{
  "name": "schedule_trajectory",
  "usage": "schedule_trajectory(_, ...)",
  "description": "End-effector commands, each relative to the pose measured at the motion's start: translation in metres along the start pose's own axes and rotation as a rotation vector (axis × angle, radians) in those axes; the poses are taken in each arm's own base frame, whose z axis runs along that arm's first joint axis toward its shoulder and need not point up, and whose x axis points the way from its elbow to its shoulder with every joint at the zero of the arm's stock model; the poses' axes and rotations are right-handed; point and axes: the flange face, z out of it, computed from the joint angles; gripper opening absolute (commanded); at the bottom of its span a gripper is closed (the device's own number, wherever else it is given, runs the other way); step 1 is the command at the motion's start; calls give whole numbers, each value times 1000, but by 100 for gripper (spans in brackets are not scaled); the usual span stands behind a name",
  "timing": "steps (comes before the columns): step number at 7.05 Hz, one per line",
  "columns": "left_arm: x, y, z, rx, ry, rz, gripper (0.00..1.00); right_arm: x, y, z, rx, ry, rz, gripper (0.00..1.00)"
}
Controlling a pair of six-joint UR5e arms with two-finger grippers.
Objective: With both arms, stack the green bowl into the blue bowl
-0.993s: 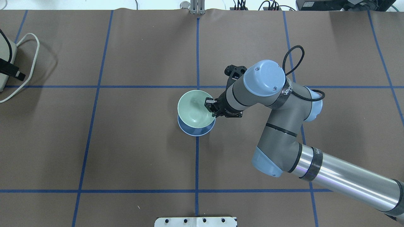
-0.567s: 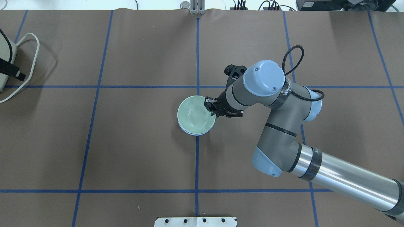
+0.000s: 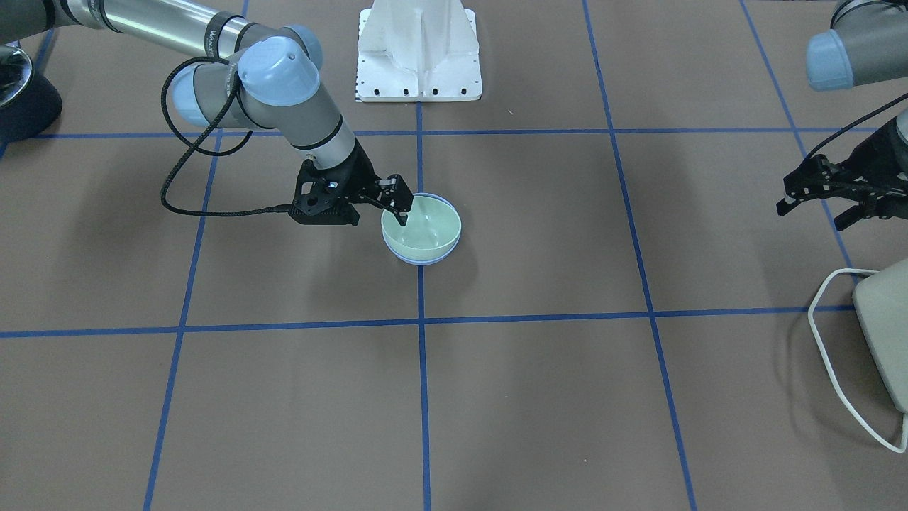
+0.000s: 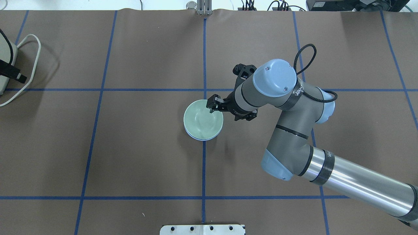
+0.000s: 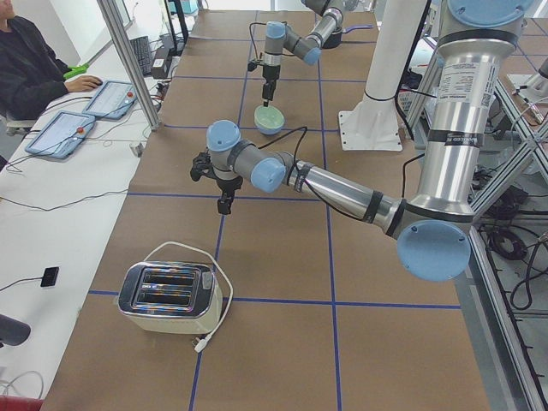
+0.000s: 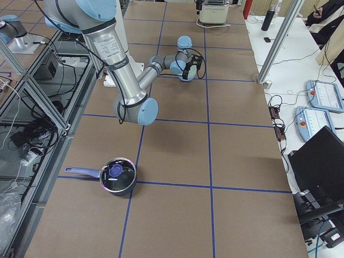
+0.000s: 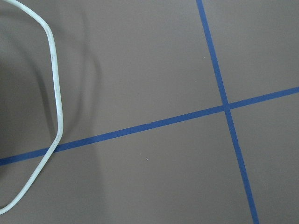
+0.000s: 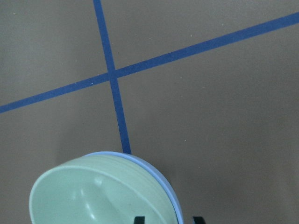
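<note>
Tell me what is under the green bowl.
The blue bowl sits under the green bowl, nested with it. Only a thin arc of the blue rim shows around the green one. The blue bowl's inside and base are covered.

Bright, even overhead light; soft shadows; sharp.

Overhead and opposing front views, both looking down, share the green bowl (image 4: 200, 123).

The right arm (image 4: 287, 130) stretches forward with its elbow bent, the right end effector (image 4: 210, 108) tilted downward, jaws parted. The left arm (image 3: 851, 42) hangs off to its own side, the left end effector (image 3: 810, 213) spread wide in mid-air.
</note>
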Motion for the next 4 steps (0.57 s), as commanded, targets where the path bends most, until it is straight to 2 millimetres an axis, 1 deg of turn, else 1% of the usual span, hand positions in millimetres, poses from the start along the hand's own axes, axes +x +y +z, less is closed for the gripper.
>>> schedule_trajectory(1,-7,0,-9,9,11,14,98,16,-49,-48,-43,-30,28,100)
schedule_trajectory(2,-24,2,-23,16,23,24,98,41,-87,-78,-37,-37,15,100)
schedule_trajectory(3,-43,4,-35,11,7,38,98,90,-123,-100,-32,-21,-82,100)
schedule_trajectory(4,-56,6,-43,3,-6,49,98,132,-151,-120,-2,2,-142,100)
